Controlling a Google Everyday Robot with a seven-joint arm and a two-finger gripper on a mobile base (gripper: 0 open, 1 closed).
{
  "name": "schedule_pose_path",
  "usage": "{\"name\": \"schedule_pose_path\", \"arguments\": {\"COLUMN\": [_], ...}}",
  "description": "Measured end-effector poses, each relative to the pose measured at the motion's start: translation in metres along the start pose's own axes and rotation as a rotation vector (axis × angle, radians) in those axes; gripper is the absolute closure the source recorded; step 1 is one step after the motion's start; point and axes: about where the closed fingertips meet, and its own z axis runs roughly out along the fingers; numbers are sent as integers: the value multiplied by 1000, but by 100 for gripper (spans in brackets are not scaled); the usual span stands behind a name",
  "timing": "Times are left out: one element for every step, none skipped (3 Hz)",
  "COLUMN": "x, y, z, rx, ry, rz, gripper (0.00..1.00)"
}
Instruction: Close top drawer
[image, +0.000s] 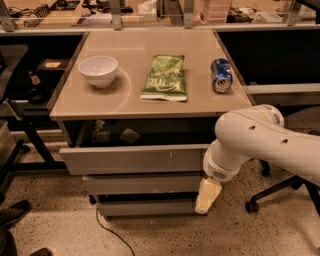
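Observation:
The top drawer (135, 159) is a wide grey drawer under the tan tabletop, still pulled out a little. Its plain front panel has small white scuffs. Paper scraps (129, 135) and a card (101, 136) show inside it in the narrow gap under the tabletop. My white arm (260, 140) comes in from the right. My gripper (207, 196), a cream-coloured piece, hangs down at the right end of the drawer fronts, just below the top drawer's front panel.
On the tabletop (100, 102) are a white bowl (98, 70), a green snack bag (165, 77) and a blue can (221, 75) on its side. Two narrower drawer fronts (142, 184) sit below. An office chair base (272, 197) stands right, a shoe (12, 214) and cable (107, 232) lie left.

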Motion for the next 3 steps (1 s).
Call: {"name": "schedule_pose_path", "arguments": {"x": [0, 0, 0], "y": [0, 0, 0], "z": [0, 0, 0], "rx": [0, 0, 0], "ry": [0, 0, 0], "rz": [0, 0, 0], "gripper": [0, 18, 42]}}
